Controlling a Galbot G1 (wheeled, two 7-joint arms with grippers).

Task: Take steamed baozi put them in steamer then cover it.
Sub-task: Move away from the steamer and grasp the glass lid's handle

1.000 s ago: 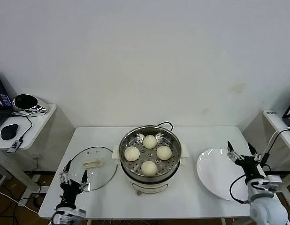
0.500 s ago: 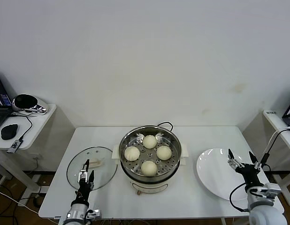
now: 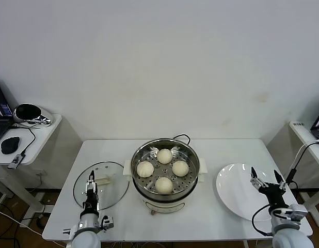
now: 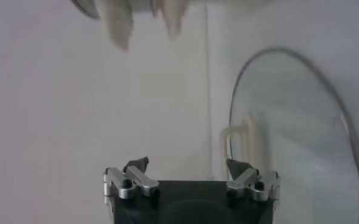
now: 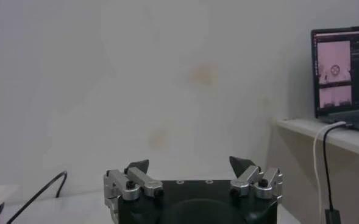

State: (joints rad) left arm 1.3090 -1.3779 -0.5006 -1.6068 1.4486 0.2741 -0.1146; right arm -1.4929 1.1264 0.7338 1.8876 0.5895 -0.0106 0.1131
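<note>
Head view: since the earlier frames the left gripper [image 3: 90, 184] has turned and moved in from the table's near-left edge; it now sits over the left part of the cover [image 3: 100, 185], fingers spread, grasping nothing. The right gripper [image 3: 264, 177] has dropped back slightly toward the near-right corner and hangs over the right edge of the white plate [image 3: 237, 194], fingers spread and empty. The steamer [image 3: 165, 173] has not moved: centre of the table [image 3: 211, 217], lid off, black cord [image 3: 181, 137] trailing behind it. The four steamed baozi [image 3: 164, 155] stay on the perforated tray, spaced in a diamond, not touching each other. The cover lies flat on the table left of the steamer, its rim just beside the steamer's left handle, its cream bar handle [image 3: 101, 180] just right of the left gripper's fingers. A side desk at far left carries a mouse [image 3: 10, 145] and a dark round device [image 3: 28, 112].

Left wrist view: the left gripper [image 4: 188, 164] is released, one fingertip over bare table, the other over the glass of the cover [image 4: 295, 134]. The bar handle [image 4: 237, 143] lies beyond that fingertip, apart from it.

Right wrist view: the right gripper [image 5: 189, 164] is open and empty, facing the wall. A laptop [image 5: 344, 76] stands on a shelf to one side, with a white cable [image 5: 319, 170] hanging from it.
</note>
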